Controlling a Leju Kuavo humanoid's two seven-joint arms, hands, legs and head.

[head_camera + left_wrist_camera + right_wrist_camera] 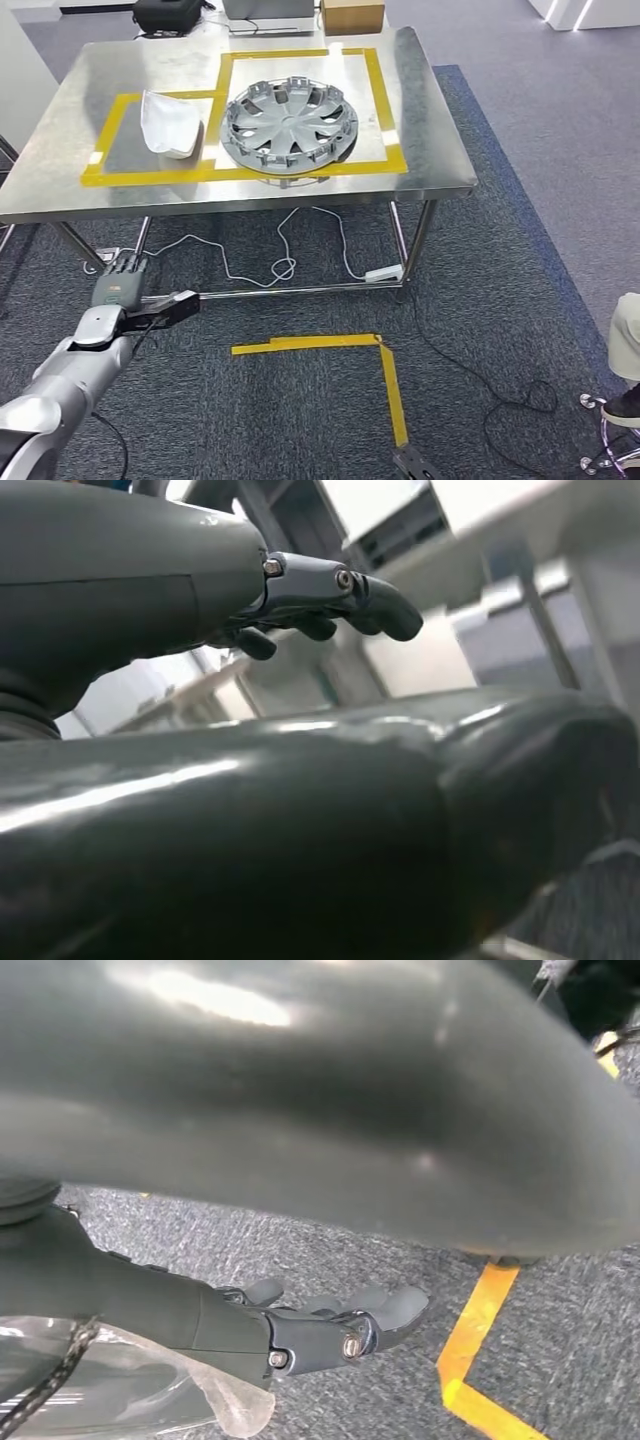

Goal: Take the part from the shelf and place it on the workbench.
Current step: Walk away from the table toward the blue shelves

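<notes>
A silver wheel cover [290, 122] lies flat inside a yellow-taped square on the steel workbench [68, 190]. To its left, a white moulded part [170, 122] sits in a second taped area. My left hand [124, 288] hangs low in front of the bench, below its top, with the fingers stretched out and nothing in them. The left wrist view shows those fingers [340, 590] straight and apart from the thumb. My right hand [317, 1330] hovers over the carpet with its fingers extended and holds nothing.
Yellow tape [317, 343] marks a corner on the carpet before the bench; the same tape [475, 1340] lies near my right hand. Cables [283, 265] and a power strip [383, 272] lie under the bench. A person's shoe and a chair base [623, 410] are at the right edge.
</notes>
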